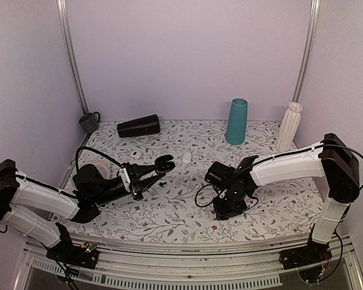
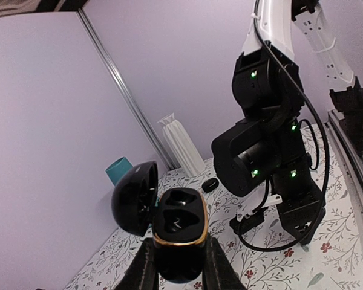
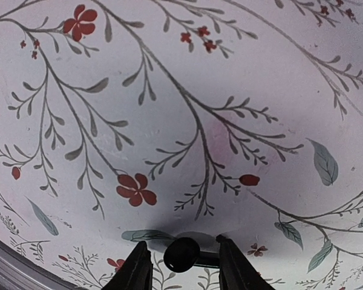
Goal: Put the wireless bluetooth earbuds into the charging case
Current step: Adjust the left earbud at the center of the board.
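The flowered desk (image 1: pixel 187 214) carries everything, and the 2 arms reach in over it from opposite sides. The left arm (image 1: pixel 48 199) stretches toward the middle, and the left gripper (image 1: pixel 159 166) is clamped tight on the lower body of the charging case (image 2: pixel 178 226), holding it clear of the desk. The case's lid (image 2: pixel 133 198) is swung back on its hinge, and the 2 wells face up and back toward the left wrist camera; both look empty, though they are dark. The right arm (image 1: pixel 284 164) bends down so that the right gripper (image 3: pixel 182 246) points straight at the desk. Its jaws stand partway apart, astride 1 earbud (image 3: pixel 181 255) that lies on the cloth. A gap shows on 1 side of the bud, so it does not look pinched yet. The bud's short stem runs across the jaws toward 1 finger, roughly along the closing line. I judge that a squeeze would catch it end to end, which is a slippery hold. From this gripper the open case lies to the robot's left and slightly farther from the bases, well apart, so the right arm is plainly the nearer one for the pick. A dark speck (image 1: pixel 161 181) on the desk just below the left gripper may be the 2nd earbud, but it is too small to tell.
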